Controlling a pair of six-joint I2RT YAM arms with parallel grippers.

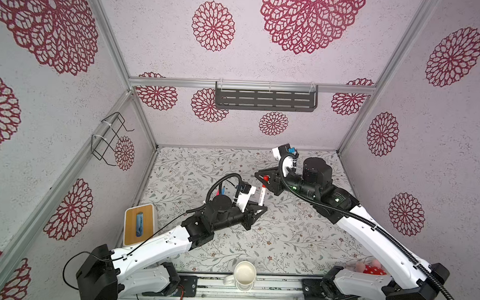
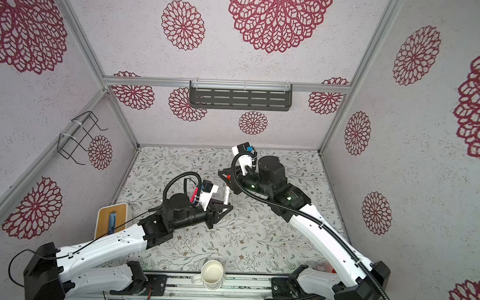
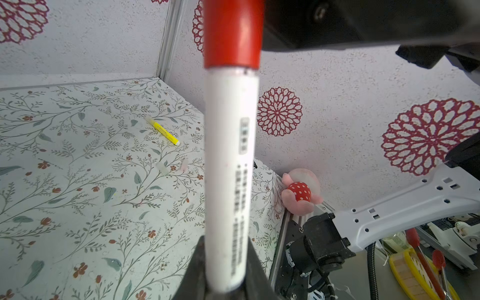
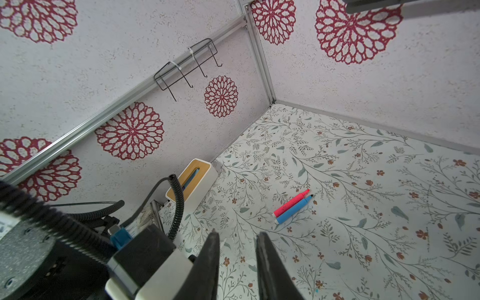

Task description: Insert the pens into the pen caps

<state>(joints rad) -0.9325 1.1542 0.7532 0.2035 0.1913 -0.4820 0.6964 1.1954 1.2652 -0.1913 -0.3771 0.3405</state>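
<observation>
In both top views the floral table (image 1: 285, 240) lay mostly bare across its middle and near side. Walls hemmed it on three sides, and a cream mug (image 1: 245, 274) sat at the front rail. A tissue box (image 1: 138, 224) hugged the left wall and a plush toy (image 1: 370, 269) filled the near right corner. The left arm reached in low from the near left, forearm angled toward centre. The left gripper (image 1: 259, 207) was clamped on the base of the white-and-red pen (image 1: 262, 196), whose barrel stood up off the table. The right arm came over from the near right, elbow high and wrist bent back toward centre. The right gripper (image 1: 260, 175) sat right at the pen's top with the red cap (image 1: 265, 179) showing against it, but contact could not be told from there.

In the left wrist view, the fingers (image 3: 192, 275) pinched the white barrel low down. The red cap was seated on its other end, with the right gripper's black body just beside it. Beyond, open table ran to a wall corner. The yellow pen (image 3: 162, 130) lay flat there with two pale caps (image 3: 162, 168) near it, all clear of the walls.

In the right wrist view, the jaws stood narrowly apart with bare table showing between them and nothing held. The pink pen (image 4: 291, 204) and the blue pen (image 4: 294, 210) lay touching side by side on open table, well off the tissue box.
</observation>
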